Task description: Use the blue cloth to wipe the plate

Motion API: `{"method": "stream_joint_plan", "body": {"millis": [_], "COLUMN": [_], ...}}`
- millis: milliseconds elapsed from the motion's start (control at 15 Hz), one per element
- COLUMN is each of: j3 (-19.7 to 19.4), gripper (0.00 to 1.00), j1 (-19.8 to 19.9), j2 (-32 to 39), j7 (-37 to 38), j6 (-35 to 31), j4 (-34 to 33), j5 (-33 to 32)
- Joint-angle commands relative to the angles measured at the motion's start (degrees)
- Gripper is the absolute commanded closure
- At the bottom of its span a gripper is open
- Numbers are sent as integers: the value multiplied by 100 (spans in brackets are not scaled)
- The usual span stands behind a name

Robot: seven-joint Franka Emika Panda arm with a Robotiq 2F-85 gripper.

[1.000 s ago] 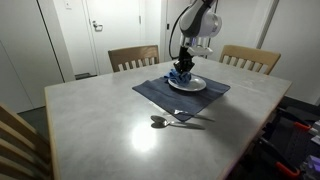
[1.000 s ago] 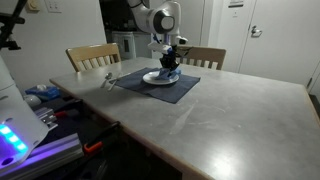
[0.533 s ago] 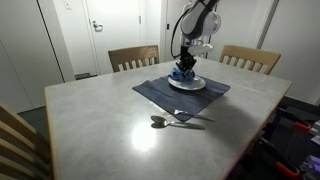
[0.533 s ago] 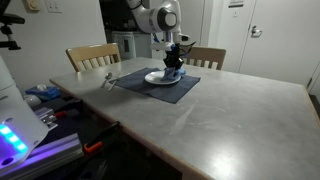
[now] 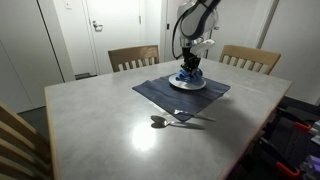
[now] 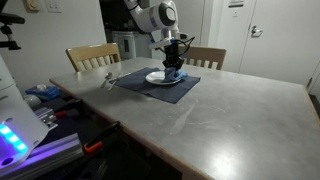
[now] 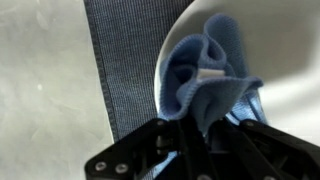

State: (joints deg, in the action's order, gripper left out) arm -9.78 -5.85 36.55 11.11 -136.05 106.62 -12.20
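The white plate (image 5: pixel 194 85) sits on a dark navy placemat (image 5: pixel 160 93) in both exterior views, the plate (image 6: pixel 157 78) near the far side of the table. My gripper (image 5: pixel 189 68) reaches straight down onto the plate, shut on the bunched blue cloth (image 5: pixel 188 74), which presses on the dish. In the wrist view the blue cloth (image 7: pixel 200 75) fans out from between the black jaws of the gripper (image 7: pixel 198 128) and covers part of the plate (image 7: pixel 290 90), by the rim that borders the placemat (image 7: pixel 130 60).
A metal spoon (image 5: pixel 160 122) and other cutlery (image 5: pixel 195 118) lie on the grey table (image 5: pixel 100 125) in front of the placemat. Wooden chairs (image 5: pixel 133 57) stand behind the table. A cart with gear (image 6: pixel 40 110) stands beside the table.
My gripper has slid the blue cloth a short way across the plate, to the right in the first exterior view. Its grip on the cloth is unchanged.
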Motion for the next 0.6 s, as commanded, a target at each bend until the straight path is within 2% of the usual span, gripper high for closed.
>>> {"method": "stream_joint_plan", "body": {"millis": [0,200,533], "j3": [14,88,424], "gripper": [97,97,97], "j1": [-48,-56,34], "j2": [95,121,156], "j7": [-3,-143,-646], "j6": [511,811,1129], "j4": [-180,-195,-193], "j5": [-290,-504,-456]}}
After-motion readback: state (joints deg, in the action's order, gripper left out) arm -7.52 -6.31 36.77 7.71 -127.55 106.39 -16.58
